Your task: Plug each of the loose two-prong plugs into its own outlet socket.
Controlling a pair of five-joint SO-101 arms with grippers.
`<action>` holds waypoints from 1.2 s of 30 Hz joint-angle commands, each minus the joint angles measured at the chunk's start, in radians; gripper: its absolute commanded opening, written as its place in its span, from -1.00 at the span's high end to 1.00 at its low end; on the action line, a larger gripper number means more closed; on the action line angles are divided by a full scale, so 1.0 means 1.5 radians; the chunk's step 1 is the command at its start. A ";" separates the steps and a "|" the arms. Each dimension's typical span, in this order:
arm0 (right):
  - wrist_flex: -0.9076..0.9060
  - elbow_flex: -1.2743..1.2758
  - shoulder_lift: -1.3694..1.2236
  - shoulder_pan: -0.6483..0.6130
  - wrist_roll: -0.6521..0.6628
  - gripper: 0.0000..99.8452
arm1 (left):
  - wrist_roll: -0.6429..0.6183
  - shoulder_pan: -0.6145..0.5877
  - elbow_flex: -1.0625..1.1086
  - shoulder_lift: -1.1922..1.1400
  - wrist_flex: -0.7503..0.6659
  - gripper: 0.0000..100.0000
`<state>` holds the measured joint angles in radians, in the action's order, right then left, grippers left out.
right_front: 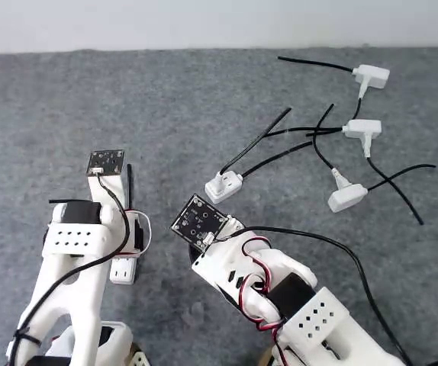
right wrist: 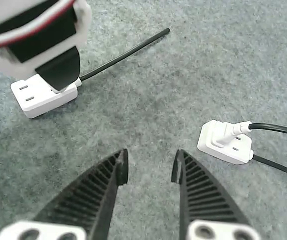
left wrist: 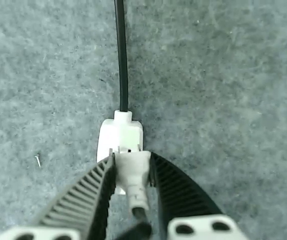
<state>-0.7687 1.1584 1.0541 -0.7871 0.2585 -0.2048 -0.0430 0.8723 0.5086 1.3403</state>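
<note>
I hold plug (left wrist: 133,177) at socket (left wrist: 121,132) with left end effector (left wrist: 131,159), 7 o'clock on table (right_front: 204,99) | right end effector (right wrist: 150,167) part open | next: press home.

A grey felt-like mat (right_front: 204,99) formed the work surface. A pale wall (right_front: 204,23) ran along its far edge. A tiny pale sliver (left wrist: 37,160) lay on the mat.

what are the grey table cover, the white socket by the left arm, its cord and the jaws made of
Table cover: probably grey felt or low-pile carpet, matte, with fuzzy mottled fibres. Socket: white moulded plastic, smooth with slight sheen. Cord: black, likely rubber or PVC sheath. Jaws of the right gripper: matte black plastic, ribbed inside.
</note>
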 commanded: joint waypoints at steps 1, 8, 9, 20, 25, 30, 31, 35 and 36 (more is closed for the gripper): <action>-0.004 -0.040 0.005 0.003 -0.008 0.68 | -0.006 -0.005 -0.011 0.023 0.017 0.98; -0.004 -0.040 0.005 0.003 -0.008 0.68 | -0.007 -0.005 -0.054 0.025 0.065 0.98; -0.004 -0.040 0.005 0.003 -0.008 0.68 | -0.007 -0.006 -0.053 0.025 0.062 0.98; -0.004 -0.040 0.005 0.003 -0.008 0.68 | -0.004 -0.077 -0.049 0.019 0.033 0.98; -0.004 -0.040 0.005 0.003 -0.008 0.68 | -0.007 -0.037 -0.049 0.019 0.031 0.98; -0.004 -0.040 0.005 0.003 -0.008 0.68 | -0.007 -0.003 -0.049 0.018 0.028 0.98; -0.004 -0.040 0.005 0.003 -0.008 0.68 | -0.007 -0.004 -0.049 0.018 0.028 0.98; -0.004 -0.040 0.005 0.003 -0.008 0.68 | -0.005 -0.004 -0.031 0.018 0.023 0.98; -0.004 -0.040 0.005 0.003 -0.008 0.68 | -0.004 -0.004 -0.018 0.018 0.008 0.98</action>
<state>-0.7687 1.1584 1.0541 -0.7871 0.2585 -0.2048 -0.0568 0.8370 0.5086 1.4032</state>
